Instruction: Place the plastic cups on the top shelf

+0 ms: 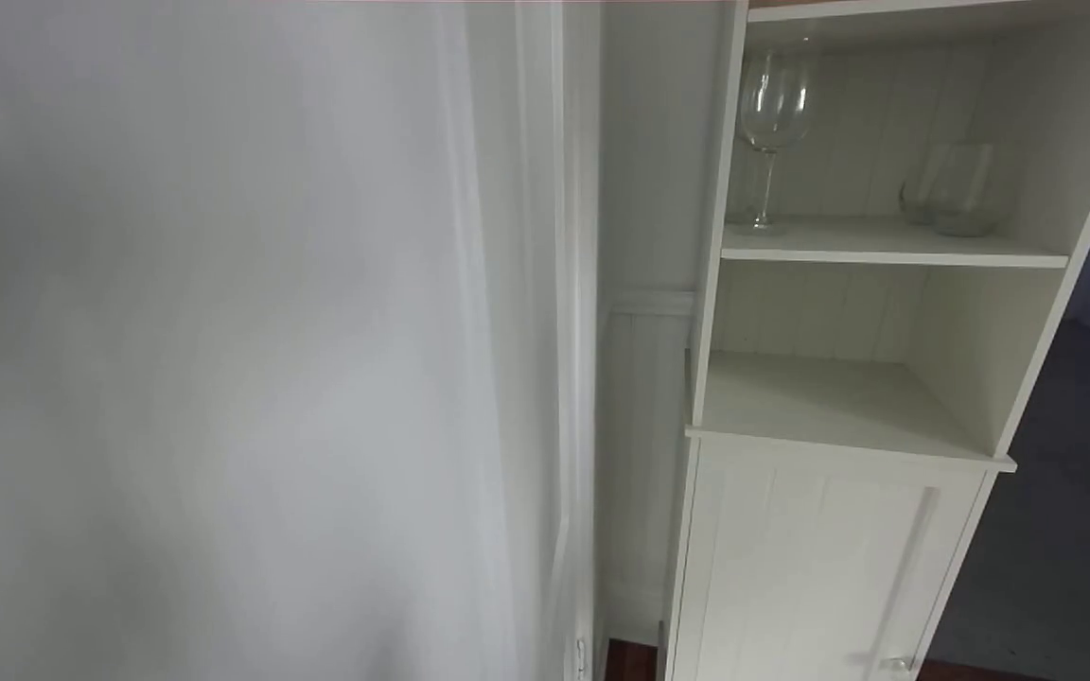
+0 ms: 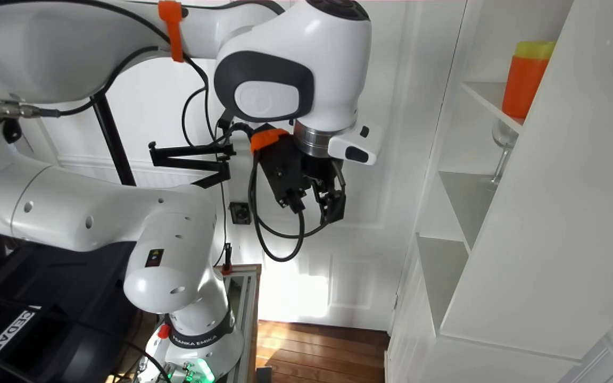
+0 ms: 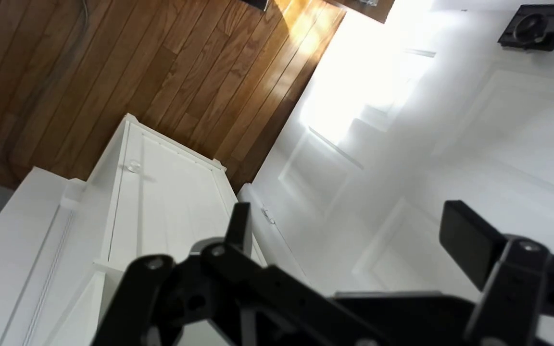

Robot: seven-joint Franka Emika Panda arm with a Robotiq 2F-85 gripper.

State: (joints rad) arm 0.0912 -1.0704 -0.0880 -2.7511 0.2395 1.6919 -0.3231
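An orange plastic cup (image 2: 524, 85) with a yellow plastic cup (image 2: 535, 50) showing above its rim, apparently nested inside, stands upright on the upper shelf (image 2: 490, 96) of the white cabinet in an exterior view. The cabinet side panel partly hides them. My gripper (image 2: 333, 207) hangs in the air left of the cabinet, apart from the cups, pointing down. In the wrist view my gripper (image 3: 354, 233) has its fingers wide apart with nothing between them. No cups show in the wrist view.
A stemmed wine glass (image 1: 774, 104) and clear tumblers (image 1: 966, 189) stand on the middle shelf (image 1: 886, 246). The cabinet side panel (image 2: 551, 186) borders the shelves. A white panelled door (image 2: 375, 223) is behind the arm. Cables (image 2: 280, 258) loop below the wrist.
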